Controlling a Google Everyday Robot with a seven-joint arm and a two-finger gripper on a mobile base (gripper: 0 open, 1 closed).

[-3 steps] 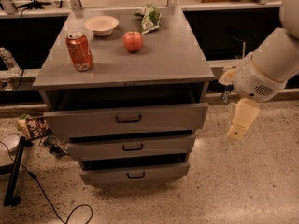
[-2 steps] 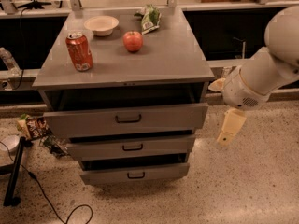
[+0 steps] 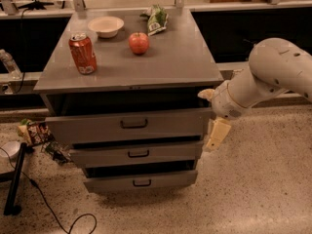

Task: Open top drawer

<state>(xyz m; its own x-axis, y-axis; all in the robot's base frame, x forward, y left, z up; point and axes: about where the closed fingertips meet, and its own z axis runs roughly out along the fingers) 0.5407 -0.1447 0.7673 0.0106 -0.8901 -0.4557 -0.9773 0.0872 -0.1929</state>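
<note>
The top drawer [image 3: 97, 126] is the tallest grey front of three, with a small dark bar handle [image 3: 134, 124]. It stands partly pulled out, with a dark gap between its front and the cabinet top. My gripper [image 3: 215, 128], cream coloured on a thick white arm [image 3: 273, 69], hangs at the cabinet's right side. It is level with the right end of the top drawer's front, close to or touching its corner, and well to the right of the handle.
On the cabinet top [image 3: 185, 57] stand a red soda can [image 3: 82, 53], a red apple [image 3: 139, 43], a white bowl [image 3: 106, 26] and a green snack bag [image 3: 157, 18]. Two shorter drawers [image 3: 139, 153] [image 3: 141, 182] sit below, slightly out. A snack packet [image 3: 32, 132], cable and stand foot lie on the floor at left.
My arm and gripper have moved left, from out over the floor to the right end of the top drawer's front. The drawers and the objects on top have not moved.
</note>
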